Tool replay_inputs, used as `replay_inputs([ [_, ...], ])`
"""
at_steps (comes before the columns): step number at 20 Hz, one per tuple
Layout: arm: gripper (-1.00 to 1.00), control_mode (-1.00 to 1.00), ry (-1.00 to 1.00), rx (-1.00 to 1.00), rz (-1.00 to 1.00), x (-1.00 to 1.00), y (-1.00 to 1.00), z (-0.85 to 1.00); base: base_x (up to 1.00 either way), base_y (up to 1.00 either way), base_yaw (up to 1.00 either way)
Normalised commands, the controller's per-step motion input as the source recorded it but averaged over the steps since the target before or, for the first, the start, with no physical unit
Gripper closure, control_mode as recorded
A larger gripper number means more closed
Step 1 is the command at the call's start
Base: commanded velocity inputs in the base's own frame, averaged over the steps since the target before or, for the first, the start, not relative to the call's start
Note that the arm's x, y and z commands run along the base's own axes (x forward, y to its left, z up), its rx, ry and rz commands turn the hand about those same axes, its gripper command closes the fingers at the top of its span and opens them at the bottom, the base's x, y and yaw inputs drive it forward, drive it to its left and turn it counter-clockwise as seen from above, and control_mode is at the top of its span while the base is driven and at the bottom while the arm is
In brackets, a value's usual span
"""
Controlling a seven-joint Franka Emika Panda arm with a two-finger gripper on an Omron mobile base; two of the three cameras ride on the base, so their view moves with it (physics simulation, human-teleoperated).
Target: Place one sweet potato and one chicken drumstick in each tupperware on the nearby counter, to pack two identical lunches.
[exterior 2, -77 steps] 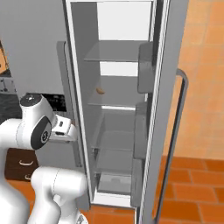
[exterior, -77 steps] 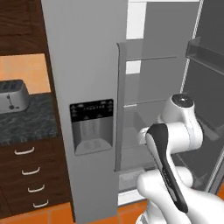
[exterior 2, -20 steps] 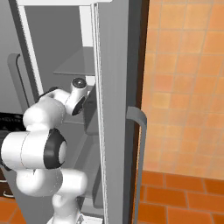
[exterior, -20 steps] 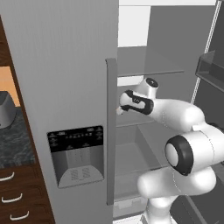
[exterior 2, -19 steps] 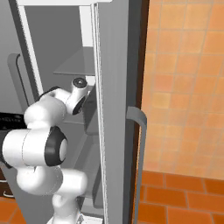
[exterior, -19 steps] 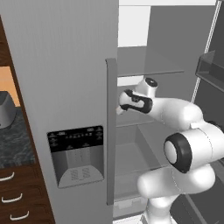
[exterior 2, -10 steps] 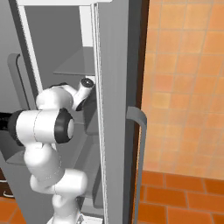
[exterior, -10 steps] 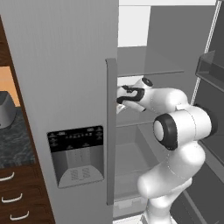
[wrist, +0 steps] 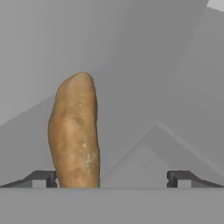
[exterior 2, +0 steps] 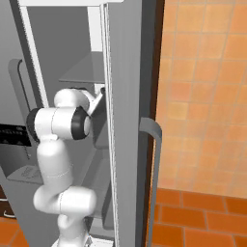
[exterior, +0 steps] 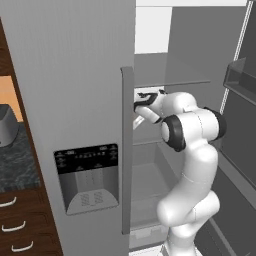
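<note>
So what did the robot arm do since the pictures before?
The base drove closer to the fridge, so both base views shifted. The arm swung up and reached into the open fridge, bringing the gripper up to a sweet potato. The gripper stayed open; it holds nothing.

The sweet potato's (wrist: 75, 131) lower end is cut off between the fingertips (wrist: 41, 178).

Sweet potato (wrist: 75, 131) — matt, rough skin.
</note>
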Motion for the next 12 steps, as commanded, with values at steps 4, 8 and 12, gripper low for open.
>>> replay_inputs([
  [4,-1.00,-1.00,0.00,-0.07,0.14,0.39,0.08,-0.41,0.00,0.00,0.00],
  [8,-1.00,-1.00,-0.03,-0.10,0.14,0.09,0.20,-0.19,0.00,0.00,0.00],
  [12,-1.00,-1.00,-0.12,-0.13,0.19,-0.01,0.29,-0.18,0.00,0.00,0.00],
])
